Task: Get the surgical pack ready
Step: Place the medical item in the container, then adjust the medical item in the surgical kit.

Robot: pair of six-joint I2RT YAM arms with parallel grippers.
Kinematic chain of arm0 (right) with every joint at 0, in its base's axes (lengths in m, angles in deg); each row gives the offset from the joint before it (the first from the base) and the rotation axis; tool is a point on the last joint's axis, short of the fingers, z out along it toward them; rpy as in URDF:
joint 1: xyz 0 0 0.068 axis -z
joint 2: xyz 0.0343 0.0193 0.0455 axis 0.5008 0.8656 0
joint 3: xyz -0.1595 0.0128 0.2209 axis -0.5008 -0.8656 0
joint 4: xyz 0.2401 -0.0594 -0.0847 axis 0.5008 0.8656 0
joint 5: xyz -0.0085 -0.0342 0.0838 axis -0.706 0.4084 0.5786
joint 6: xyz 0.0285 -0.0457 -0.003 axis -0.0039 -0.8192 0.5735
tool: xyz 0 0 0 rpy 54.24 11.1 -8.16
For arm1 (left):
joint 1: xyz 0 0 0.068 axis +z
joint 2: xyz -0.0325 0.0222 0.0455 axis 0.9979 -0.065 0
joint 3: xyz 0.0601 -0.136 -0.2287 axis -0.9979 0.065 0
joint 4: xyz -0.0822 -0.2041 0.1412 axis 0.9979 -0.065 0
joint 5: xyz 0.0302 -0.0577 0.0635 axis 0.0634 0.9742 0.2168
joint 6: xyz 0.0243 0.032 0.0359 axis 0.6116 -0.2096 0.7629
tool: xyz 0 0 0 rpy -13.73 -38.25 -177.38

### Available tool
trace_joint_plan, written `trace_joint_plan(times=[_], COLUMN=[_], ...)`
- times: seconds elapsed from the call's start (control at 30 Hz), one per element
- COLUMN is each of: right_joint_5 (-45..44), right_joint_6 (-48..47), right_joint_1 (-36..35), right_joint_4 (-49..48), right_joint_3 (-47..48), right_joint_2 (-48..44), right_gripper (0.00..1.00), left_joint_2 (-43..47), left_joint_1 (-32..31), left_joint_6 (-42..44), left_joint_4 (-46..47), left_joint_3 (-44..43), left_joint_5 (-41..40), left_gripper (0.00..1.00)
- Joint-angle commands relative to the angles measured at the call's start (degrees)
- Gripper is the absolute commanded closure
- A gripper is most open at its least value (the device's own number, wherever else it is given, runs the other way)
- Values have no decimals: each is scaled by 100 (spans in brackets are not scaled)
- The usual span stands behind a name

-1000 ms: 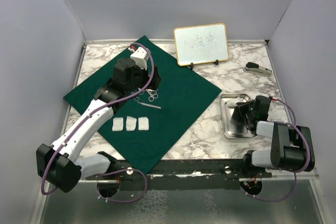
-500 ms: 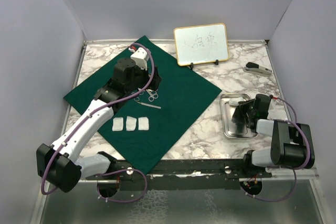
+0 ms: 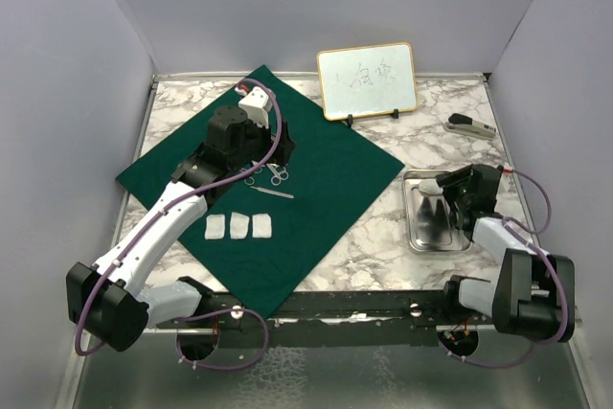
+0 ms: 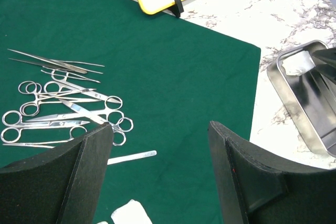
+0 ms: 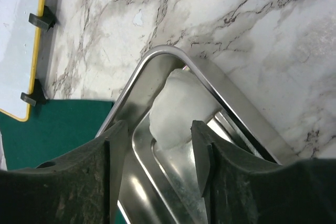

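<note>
The steel tray (image 3: 429, 233) lies lengthwise, near edge to far.

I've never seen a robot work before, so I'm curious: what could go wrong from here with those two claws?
The white gauze lies bunched in the steel tray corner, between the open right gripper fingers; it might cling and get dragged out when the arm lifts. Those fingers sit close to the tray's rim, so a nudge could shift it. The open left gripper hovers by overlapping scissor-like instruments; picking one may disturb others.
</note>
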Motion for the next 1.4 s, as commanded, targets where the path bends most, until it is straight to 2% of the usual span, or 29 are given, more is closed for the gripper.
trace_joint_plan(times=[0.0, 0.1, 0.17, 0.33, 0.47, 0.53, 0.7, 0.83, 0.97, 1.07, 1.13, 1.27, 1.37], right_joint_5=[35, 102, 329, 2538, 3949, 4268, 4141, 4246, 4053, 4097, 4122, 4112, 4038], right_joint_6=[-37, -336, -982, -2812, -2882, -2816, -2855, -2345, -1616, -652, -353, -435, -609], right_joint_1=[41, 41, 41, 41, -72, -423, -2061, -3227, -4288, -4483, -4579, -4773, -4774], right_joint_4=[1165, 1663, 1743, 1650, 1379, 1165, 854, -206, -830, -1554, -1721, -1548, -1385], right_joint_3=[306, 464, 596, 1194, 1400, 1455, 1719, 1627, 2026, 2083, 2222, 2493, 2472], right_joint_2=[-465, -833, -1172, -1612, -1525, -1322, -513, 423, 1581, 2318, 2715, 3062, 3031], right_gripper=[43, 41, 40, 39, 38, 38, 37, 38, 43, 45, 47, 48, 48], left_joint_2=[106, 124, 111, 24, 150, 265, 348, 99, -108, -239, -397, -811, -1029], left_joint_1=[15, 15, 15, 15, 15, 15, 15, 19, -11, -242, -323, -122, 0], left_joint_6=[46, 51, 79, 39, -330, -635, -1284, -1639, -2144, -2492, -2579, -2276, -2027], left_joint_4=[149, 141, 139, -71, -366, -553, -1302, -1639, -1649, -1585, -1634, -1796, -1959], left_joint_3=[40, 35, 50, 217, 632, 849, 1205, 1384, 1616, 1790, 1817, 1633, 1438], left_joint_5=[118, 113, 86, -68, -201, -337, -845, -1071, -1000, -1352, -1630, -1933, -2023], left_gripper=[25, 24, 22, 18, 10, 5, 5, 10, 29, 32, 34, 28, 33])
